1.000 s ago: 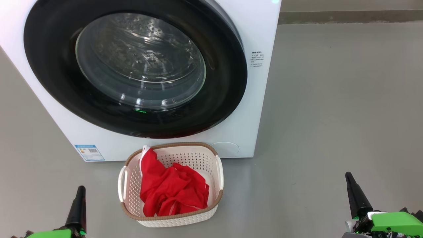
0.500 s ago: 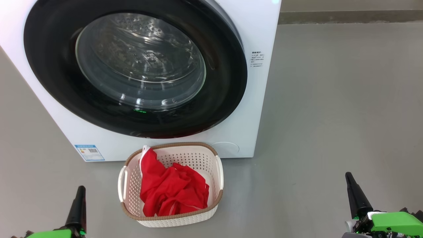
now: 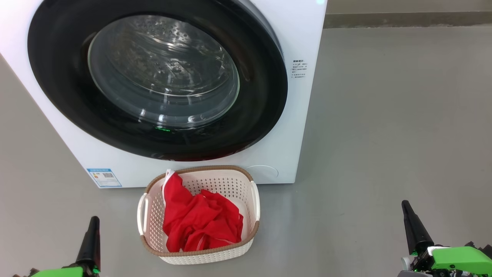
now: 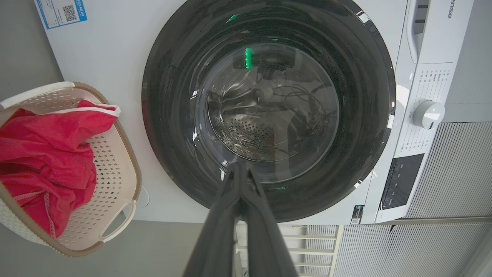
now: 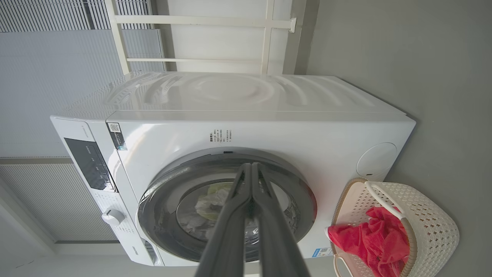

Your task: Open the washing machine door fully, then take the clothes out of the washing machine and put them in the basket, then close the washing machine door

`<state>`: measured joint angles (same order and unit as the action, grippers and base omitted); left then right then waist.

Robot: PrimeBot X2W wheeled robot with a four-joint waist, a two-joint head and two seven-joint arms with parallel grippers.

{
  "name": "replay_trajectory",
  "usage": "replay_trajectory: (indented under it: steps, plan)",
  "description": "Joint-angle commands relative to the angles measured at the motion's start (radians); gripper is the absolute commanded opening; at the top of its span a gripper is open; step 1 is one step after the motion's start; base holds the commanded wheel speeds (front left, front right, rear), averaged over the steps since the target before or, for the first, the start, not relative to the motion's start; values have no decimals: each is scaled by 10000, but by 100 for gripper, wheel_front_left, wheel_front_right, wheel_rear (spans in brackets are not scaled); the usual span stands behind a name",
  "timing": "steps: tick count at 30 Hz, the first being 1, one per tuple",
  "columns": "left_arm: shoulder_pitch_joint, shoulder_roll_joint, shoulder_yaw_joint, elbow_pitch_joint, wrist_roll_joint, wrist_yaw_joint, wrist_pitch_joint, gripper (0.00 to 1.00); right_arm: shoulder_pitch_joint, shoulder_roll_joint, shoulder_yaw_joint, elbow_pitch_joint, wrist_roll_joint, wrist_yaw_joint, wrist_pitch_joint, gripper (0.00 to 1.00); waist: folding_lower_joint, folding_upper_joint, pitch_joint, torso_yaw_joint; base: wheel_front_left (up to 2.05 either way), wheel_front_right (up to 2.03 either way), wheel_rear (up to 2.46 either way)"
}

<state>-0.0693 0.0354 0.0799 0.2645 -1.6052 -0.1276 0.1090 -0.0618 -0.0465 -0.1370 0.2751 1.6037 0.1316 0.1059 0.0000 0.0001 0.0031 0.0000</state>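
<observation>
the washing machine door (image 3: pixel 157 77) is shut on the white washing machine (image 3: pixel 296 115). the red clothes (image 3: pixel 201 223) lie heaped in the cream basket (image 3: pixel 207 258) on the floor (image 3: pixel 384 115) just before it. left claw (image 3: pixel 93 220) and right claw (image 3: pixel 404 204) are both pinched closed, holding nothing.

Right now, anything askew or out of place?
Mostly tidy. The washing machine door sits shut, the basket upright. Only oddity: the clothes have a white-trimmed corner poking over the basket's back rim.
</observation>
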Motion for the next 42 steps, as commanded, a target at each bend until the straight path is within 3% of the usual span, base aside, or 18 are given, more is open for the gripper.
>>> replay_trajectory:
  steps: [1,42]
  plan:
    - [-387,152,346,-196,-28,-31,47,0,-462,-37,227,-303,45,-9,77,0,0,-1,0,0,0,0,0]
    - [-388,150,348,-196,-26,-31,49,0,-462,-37,230,-303,47,-9,75,0,0,-1,0,0,0,0,0]
